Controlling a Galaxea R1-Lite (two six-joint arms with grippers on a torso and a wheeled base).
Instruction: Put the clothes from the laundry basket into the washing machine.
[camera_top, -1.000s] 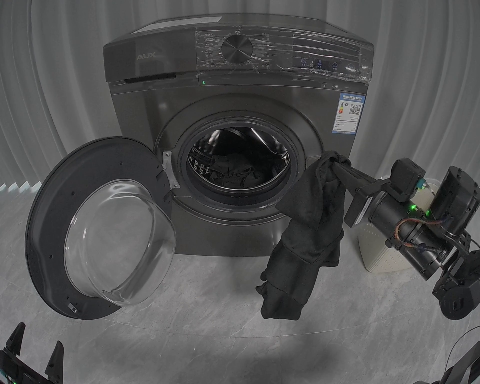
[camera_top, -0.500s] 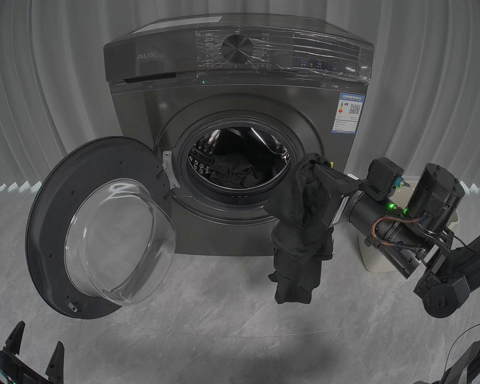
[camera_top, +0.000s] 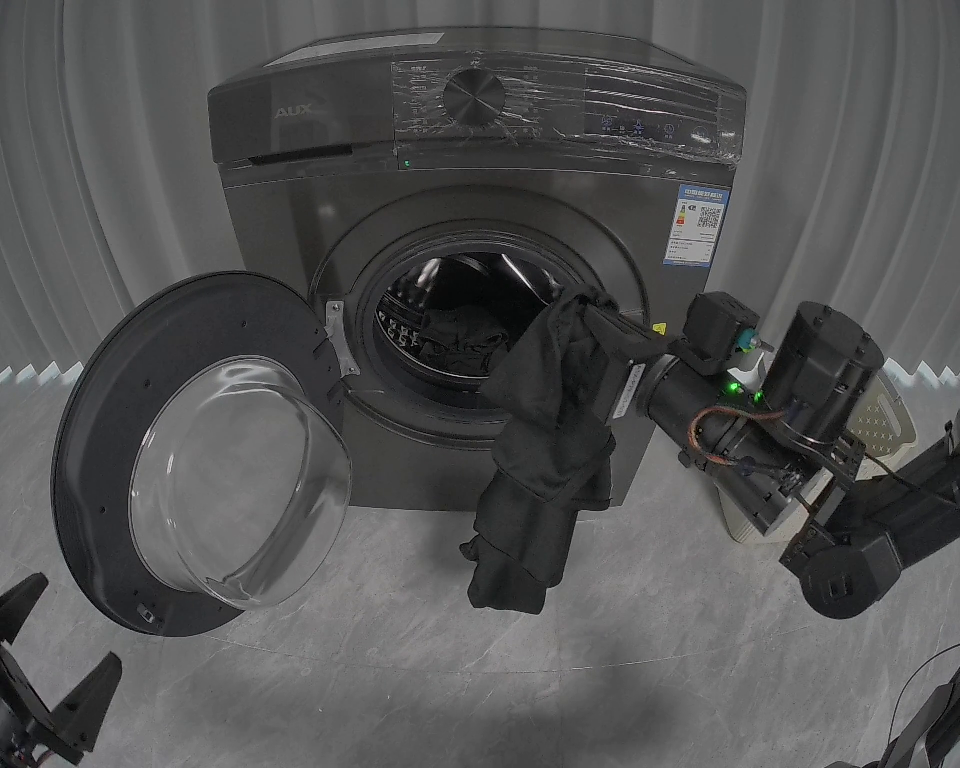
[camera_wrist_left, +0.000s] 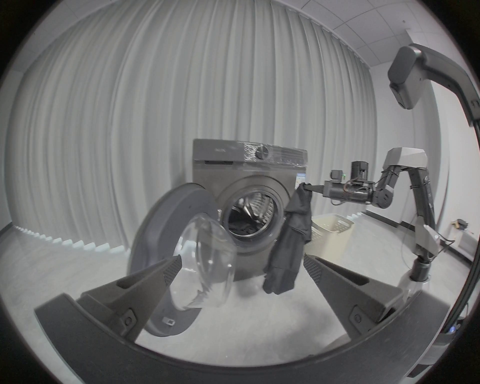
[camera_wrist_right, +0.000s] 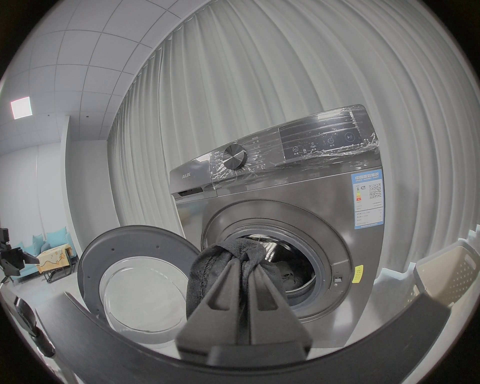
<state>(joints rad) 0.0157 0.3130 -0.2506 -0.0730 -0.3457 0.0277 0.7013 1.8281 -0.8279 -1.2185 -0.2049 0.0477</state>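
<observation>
1. Black crumpled fabric garment (camera_top: 545, 420): you see it pinched at its upper bunch by the right gripper (camera_top: 592, 315). It is held just in front of the right rim of the round drum opening (camera_top: 455, 300) of the dark grey front-loading washing machine (camera_top: 300, 220). The rest of the cloth hangs free below the fingers, down past the opening's lower edge.
2. Right gripper, state: in the right wrist view, the two dark fingers are pressed together on the cloth, which bulges over and around their tips.
3. Hidden parts: the fingertips are buried in the fabric. In the head view, the garment covers the right side of the opening. You cannot tell what kind of garment it is.
4. Dark clothes (camera_top: 465, 340): a low heap lies inside the drum, apart from the held garment.
5. Right arm, pose: it stretches nearly level from the robot's right towards the opening, with the wrist behind the cloth.
6. Pale perforated plastic laundry basket (camera_top: 885, 420): it stands on the floor to the right of the machine. The right arm hides much of it, and you cannot see its contents.
7. Round grey door with clear glass bowl (camera_top: 110, 400): it is swung fully open to the left.
8. Left gripper (camera_top: 62, 625): it sits low at the robot's left, well apart from the garment. Its fingers are spread and hold nothing.
</observation>
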